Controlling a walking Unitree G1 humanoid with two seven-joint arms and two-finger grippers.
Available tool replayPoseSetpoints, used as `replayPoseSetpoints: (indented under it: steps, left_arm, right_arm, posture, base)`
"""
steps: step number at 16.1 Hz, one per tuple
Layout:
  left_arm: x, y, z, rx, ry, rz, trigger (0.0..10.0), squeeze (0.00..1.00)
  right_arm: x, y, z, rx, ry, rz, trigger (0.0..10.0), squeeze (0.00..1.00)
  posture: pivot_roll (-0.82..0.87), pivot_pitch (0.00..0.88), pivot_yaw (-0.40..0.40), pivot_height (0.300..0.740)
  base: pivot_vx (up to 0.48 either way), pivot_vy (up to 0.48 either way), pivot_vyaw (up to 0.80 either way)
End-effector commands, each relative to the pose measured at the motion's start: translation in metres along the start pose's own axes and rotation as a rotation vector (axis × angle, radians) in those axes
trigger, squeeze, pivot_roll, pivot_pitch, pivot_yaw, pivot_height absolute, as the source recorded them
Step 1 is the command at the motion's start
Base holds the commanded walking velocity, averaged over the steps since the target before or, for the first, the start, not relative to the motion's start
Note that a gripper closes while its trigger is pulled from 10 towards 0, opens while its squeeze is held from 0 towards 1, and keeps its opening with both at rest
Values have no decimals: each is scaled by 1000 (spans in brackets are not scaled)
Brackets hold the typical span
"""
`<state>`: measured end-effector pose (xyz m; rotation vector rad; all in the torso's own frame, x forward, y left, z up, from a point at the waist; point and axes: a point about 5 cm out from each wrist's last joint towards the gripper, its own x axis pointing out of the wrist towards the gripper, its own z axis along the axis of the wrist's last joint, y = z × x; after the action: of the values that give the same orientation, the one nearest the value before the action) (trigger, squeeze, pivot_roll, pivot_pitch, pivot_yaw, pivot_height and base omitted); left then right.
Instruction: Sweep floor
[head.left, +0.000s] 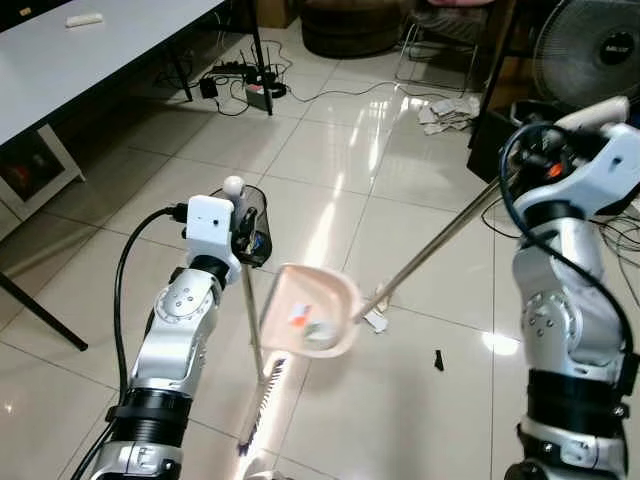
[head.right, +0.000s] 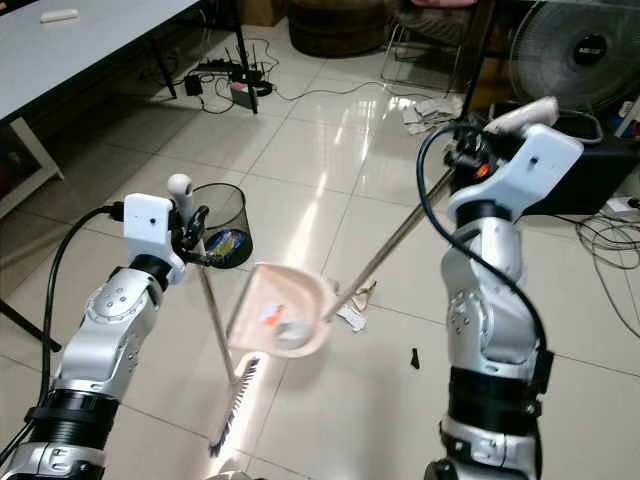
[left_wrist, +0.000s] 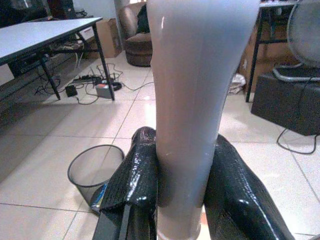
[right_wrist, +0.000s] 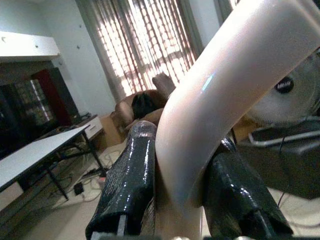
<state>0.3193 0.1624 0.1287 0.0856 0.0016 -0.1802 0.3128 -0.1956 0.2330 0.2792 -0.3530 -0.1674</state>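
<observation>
While clamped, both claws (left_wrist: 182, 200) aloft.

Glossy pale tiled floor (head.left: 330, 150) with dark grout lines, streaked by a bright reflection of window light. White-topped table (head.left: 90, 60) on black legs along the left, a small white object (head.left: 84, 19) lying on it. Under the table's far end, a power strip and tangled black cables (head.left: 245, 85). Black mesh wastebasket (head.right: 220, 222) standing on the tiles. Crumpled paper (head.left: 450, 110) further back, near a black box (head.right: 590, 175) and a standing fan (head.right: 578, 50) at the right. Brown round seat (head.left: 350, 25) at the back. Tall window behind striped curtains (right_wrist: 135, 45), sunlit, with a white shelf (right_wrist: 27, 45) on the pale wall.
</observation>
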Motion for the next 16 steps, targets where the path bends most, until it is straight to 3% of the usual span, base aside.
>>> replayPoseSetpoints:
  steps: [1, 16]
  left_arm:
    - [-2, 8, 7, 21, -39, 15, 10000, 0]
    - [-3, 6, 6, 15, -43, 19, 10000, 0]
  right_arm:
    - [6, 6, 14, 3, -56, 13, 10000, 0]
    - [13, 8, 22, 5, -79, 22, 10000, 0]
  posture:
    - [-19, 19, 70, 740]
    - [-23, 12, 61, 740]
  base:
    - [326, 0, 0]
    - [333, 0, 654]
